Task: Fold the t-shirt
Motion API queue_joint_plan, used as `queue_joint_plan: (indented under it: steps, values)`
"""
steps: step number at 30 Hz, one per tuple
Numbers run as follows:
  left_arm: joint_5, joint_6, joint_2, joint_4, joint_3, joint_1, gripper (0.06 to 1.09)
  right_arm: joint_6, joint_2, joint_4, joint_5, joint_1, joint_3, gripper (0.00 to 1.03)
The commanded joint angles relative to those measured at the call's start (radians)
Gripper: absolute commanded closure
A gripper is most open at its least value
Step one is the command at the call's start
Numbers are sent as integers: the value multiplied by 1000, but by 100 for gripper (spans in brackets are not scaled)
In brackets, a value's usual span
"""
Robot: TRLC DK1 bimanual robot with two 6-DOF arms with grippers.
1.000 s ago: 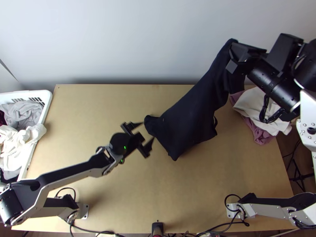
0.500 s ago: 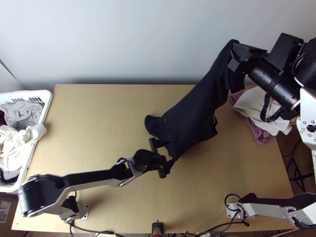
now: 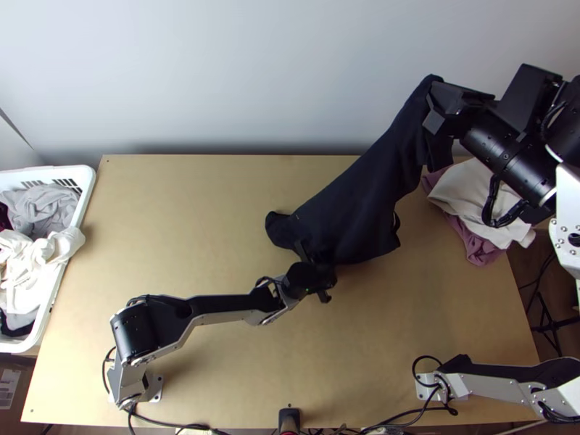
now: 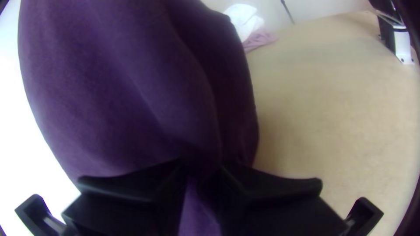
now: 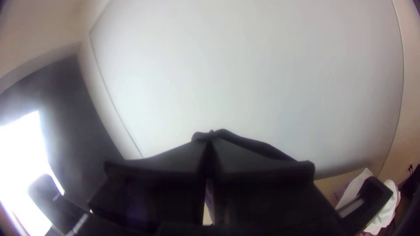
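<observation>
- The right gripper point(image 3: 435, 103) is closed on the dark shirt's point(image 3: 355, 203) upper end, up by the table's point(image 3: 406, 333) far right.
- The left gripper point(image 3: 332, 274) is closed on the shirt's lower part, near the table's middle.
- The shirt slants down between them, loosely draped, a rounded end poking out past the left gripper.
- White cloth point(image 3: 475, 192) lies over pink cloth point(image 3: 480, 250) at the right edge.
- A basket point(image 3: 88, 190) of clothes stands at left.
</observation>
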Motion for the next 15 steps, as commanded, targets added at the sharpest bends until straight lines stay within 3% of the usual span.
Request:
queue_joint_plan:
  steps: [1,10,15]
  values:
    - [-66,11,-84,7,8,36,105,-4,-5,1,1,-3,-4,100]
    - [-73,-29,-558,-188,-32,56,105,-4,-3,22,1,-7,-8,100]
    - [-63,-224,-746,-559,198,44,105,-5,-2,27,1,-12,-2,100]
